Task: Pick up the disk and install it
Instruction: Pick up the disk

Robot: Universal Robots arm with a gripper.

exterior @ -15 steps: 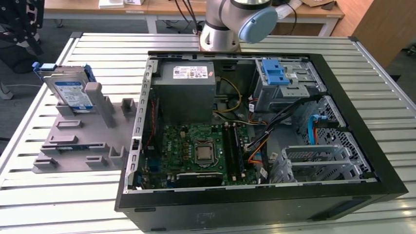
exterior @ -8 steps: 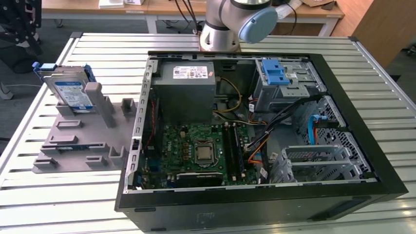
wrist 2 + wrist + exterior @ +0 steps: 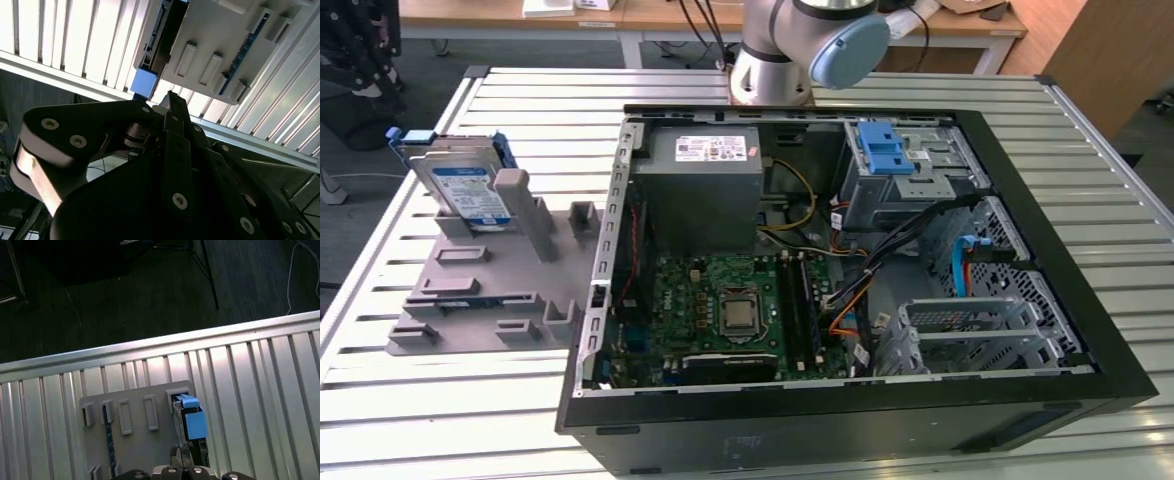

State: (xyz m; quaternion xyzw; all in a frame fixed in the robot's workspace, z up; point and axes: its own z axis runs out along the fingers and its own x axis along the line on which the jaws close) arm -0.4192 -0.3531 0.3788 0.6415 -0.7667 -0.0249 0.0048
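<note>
Gripper [image 3: 181,456] pinched closed on nothing, lined up over the disk [image 3: 464,185], which stands on edge in a slot of the grey holder [image 3: 480,290] by the table's [image 3: 400,400] edge at the exterior view's left, propped upright, I'd say, so its blue frame is easy to grab.

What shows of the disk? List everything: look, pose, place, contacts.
The disk is a flat silver metal drive with a blue-and-white label on its face and a bright blue plastic frame round its edges. It stands on edge, leaning a little, slotted into a grey plastic holder on the slatted table, at the exterior view's left of the open computer case. The holder touches it; the gripper, shut, is apart from it.
</note>
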